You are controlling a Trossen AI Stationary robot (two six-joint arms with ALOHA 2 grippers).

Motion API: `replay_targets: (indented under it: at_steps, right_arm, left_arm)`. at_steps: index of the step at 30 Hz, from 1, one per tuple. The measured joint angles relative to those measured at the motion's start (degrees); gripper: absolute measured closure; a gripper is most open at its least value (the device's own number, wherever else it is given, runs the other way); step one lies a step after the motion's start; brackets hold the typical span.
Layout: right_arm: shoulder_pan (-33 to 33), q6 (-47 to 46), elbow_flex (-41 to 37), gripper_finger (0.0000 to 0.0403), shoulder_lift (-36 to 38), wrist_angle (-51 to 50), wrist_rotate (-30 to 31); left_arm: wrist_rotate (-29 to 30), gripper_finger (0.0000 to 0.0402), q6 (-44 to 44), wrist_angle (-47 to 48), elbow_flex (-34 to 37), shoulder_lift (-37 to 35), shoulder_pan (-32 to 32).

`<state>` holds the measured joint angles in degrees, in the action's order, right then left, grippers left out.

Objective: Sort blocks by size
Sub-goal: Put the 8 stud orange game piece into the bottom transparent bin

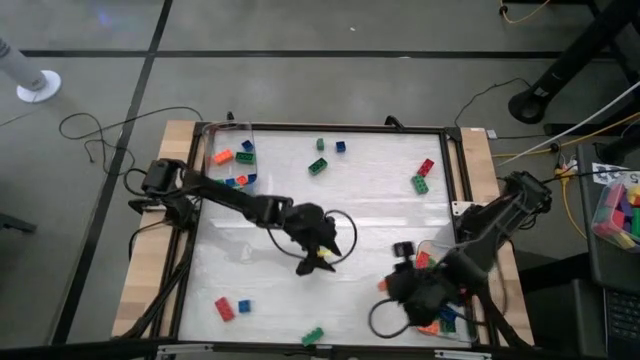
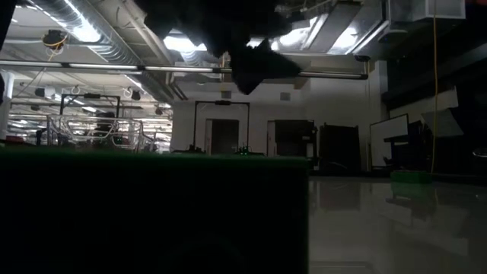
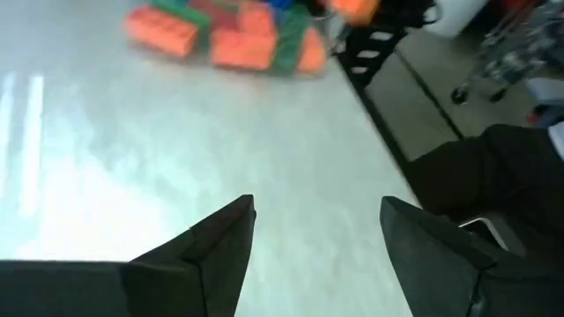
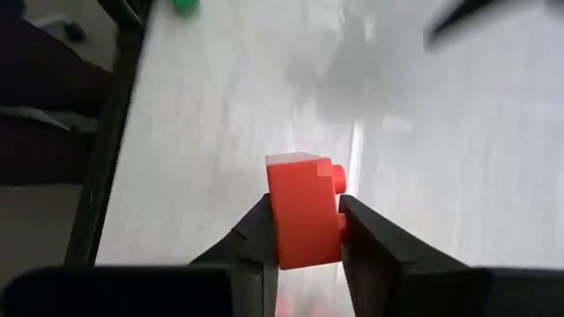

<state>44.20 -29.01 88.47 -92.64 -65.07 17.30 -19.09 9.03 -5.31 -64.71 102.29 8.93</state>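
Observation:
My right gripper (image 4: 306, 202) is shut on a small red brick (image 4: 302, 198) above the white table near its near right part; the high view shows the gripper (image 1: 389, 288) beside a clear bin (image 1: 447, 312) of orange, green and blue bricks. My left gripper (image 3: 317, 207) stands open over the table's middle (image 1: 321, 262), with nothing between its fingers. Loose bricks lie flat on the table: green (image 1: 318, 166), blue (image 1: 340, 146), red (image 1: 426, 167), green (image 1: 419, 184), red (image 1: 224, 308), blue (image 1: 244, 305) and green (image 1: 313, 336). My right gripper pinches the red brick between its two fingers by two opposite sides (image 4: 275, 231). One stud (image 4: 337, 176) sticks out sideways just above one fingertip. The fingers slant down from the table's right side. The brick is lifted clear of the table.
A second clear bin (image 1: 232, 158) at the far left holds orange, green and blue bricks. A black frame (image 1: 452, 160) runs round the white table. A box of coloured blocks (image 1: 618, 212) stands off the table's right side. In the low view a dark green shape (image 2: 152, 213) fills the foreground.

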Motion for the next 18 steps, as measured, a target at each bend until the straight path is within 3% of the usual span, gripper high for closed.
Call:
replay_targets:
  at_steps: [8, 14, 18]
  right_arm:
    - [8.46, -31.28, 0.0, 0.0288, 1.64, -24.51, 0.92]
    - [14.35, -39.3, -1.78, 0.0299, 1.44, -23.42, 0.53]
    - [16.58, -42.3, -5.78, 0.0289, 1.42, -22.7, -2.1]
  left_arm:
    - [-0.16, 0.0172, 5.41, 17.25, 0.02, -4.12, -4.93]
    - [-0.19, 0.0172, 9.16, 39.64, 0.0, -8.13, -4.54]
    - [-0.01, 0.0172, 16.96, 54.48, 0.0, -9.32, -1.01]
